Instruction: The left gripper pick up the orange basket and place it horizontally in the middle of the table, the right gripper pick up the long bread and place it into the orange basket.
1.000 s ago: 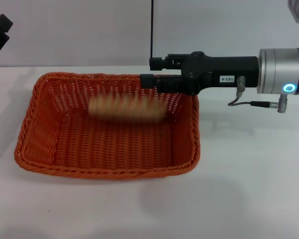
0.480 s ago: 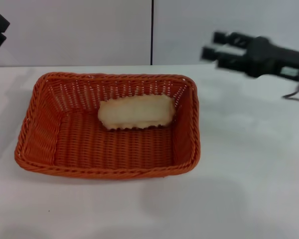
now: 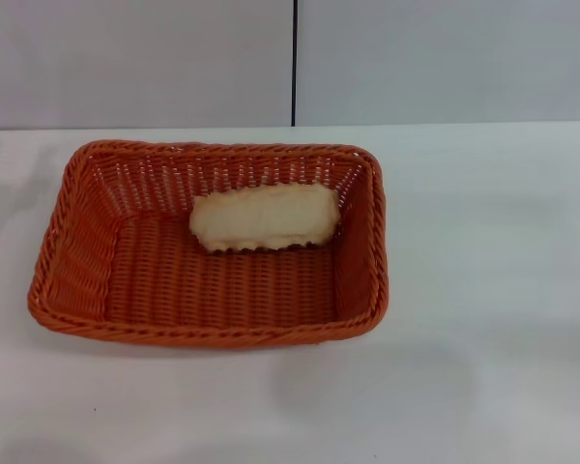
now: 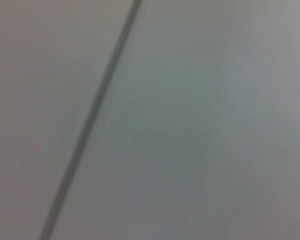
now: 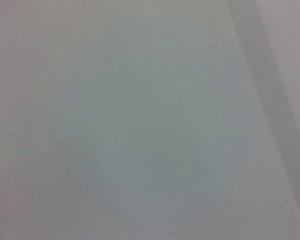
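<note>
Head view: the orange basket (image 3: 208,246) sits on the white table (image 3: 483,290), roughly mid-table and somewhat toward the robot's left, long axis running left to right, i.e. horizontal as the task asks; the long bread (image 3: 264,217) lies inside it, against the far wall, pale underside up, its long axis parallel to the basket's; bread rests on the woven floor, clear of the near wall. Neither the left gripper nor the right gripper appears in this view; no arm over the table; so which arm is nearer the bread cannot be told. Left wrist view: only a plain grey surface crossed by a dark seam; no fingers, no object. Right wrist view: plain grey surface with a broad darker band; no fingers either. Opening of either gripper: cannot tell, neither is in view; nothing seen held or touched. Judgement: both placements look complete; no further move on the bread seems called for.
</note>
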`<action>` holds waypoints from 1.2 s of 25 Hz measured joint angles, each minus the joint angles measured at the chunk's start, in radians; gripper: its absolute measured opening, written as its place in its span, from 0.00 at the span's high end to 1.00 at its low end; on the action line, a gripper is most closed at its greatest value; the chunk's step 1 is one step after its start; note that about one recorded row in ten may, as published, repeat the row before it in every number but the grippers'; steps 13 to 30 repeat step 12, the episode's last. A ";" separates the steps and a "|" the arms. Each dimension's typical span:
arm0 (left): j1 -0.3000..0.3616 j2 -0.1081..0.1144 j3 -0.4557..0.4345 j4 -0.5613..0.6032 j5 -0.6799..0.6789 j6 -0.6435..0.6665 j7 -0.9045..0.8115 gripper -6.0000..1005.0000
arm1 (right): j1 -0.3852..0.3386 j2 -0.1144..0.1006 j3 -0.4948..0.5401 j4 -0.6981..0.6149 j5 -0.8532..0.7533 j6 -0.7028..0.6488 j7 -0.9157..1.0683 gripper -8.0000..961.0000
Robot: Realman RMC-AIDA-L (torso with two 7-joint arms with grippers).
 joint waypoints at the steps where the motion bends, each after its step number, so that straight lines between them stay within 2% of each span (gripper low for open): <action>1: 0.000 0.000 0.000 0.000 0.000 0.000 0.000 0.19 | -0.010 -0.001 0.036 0.034 0.042 -0.013 -0.018 0.19; 2: 0.000 0.000 -0.036 -0.025 0.000 0.013 0.036 0.19 | -0.020 -0.001 0.075 0.066 0.078 -0.025 -0.037 0.19; 3: 0.000 -0.001 -0.126 -0.081 -0.001 0.046 0.132 0.19 | -0.026 -0.001 0.104 0.085 0.101 -0.033 -0.055 0.19; 4: 0.000 -0.003 -0.170 -0.111 -0.002 0.060 0.182 0.19 | -0.031 0.000 0.131 0.102 0.118 -0.039 -0.075 0.19; 5: 0.000 -0.003 -0.170 -0.111 -0.002 0.060 0.182 0.19 | -0.035 0.001 0.160 0.123 0.130 -0.047 -0.105 0.19; 7: -0.004 -0.004 -0.278 -0.202 -0.002 0.093 0.342 0.19 | -0.038 0.001 0.194 0.154 0.137 -0.056 -0.164 0.19; 8: -0.005 -0.004 -0.293 -0.217 -0.002 0.098 0.374 0.19 | -0.039 0.001 0.203 0.160 0.137 -0.056 -0.188 0.19; 12: -0.008 -0.005 -0.303 -0.242 0.003 0.106 0.439 0.19 | -0.034 0.002 0.266 0.202 0.139 -0.054 -0.315 0.19; 30: -0.008 -0.005 -0.303 -0.242 0.003 0.106 0.439 0.19 | -0.034 0.002 0.266 0.202 0.139 -0.054 -0.315 0.19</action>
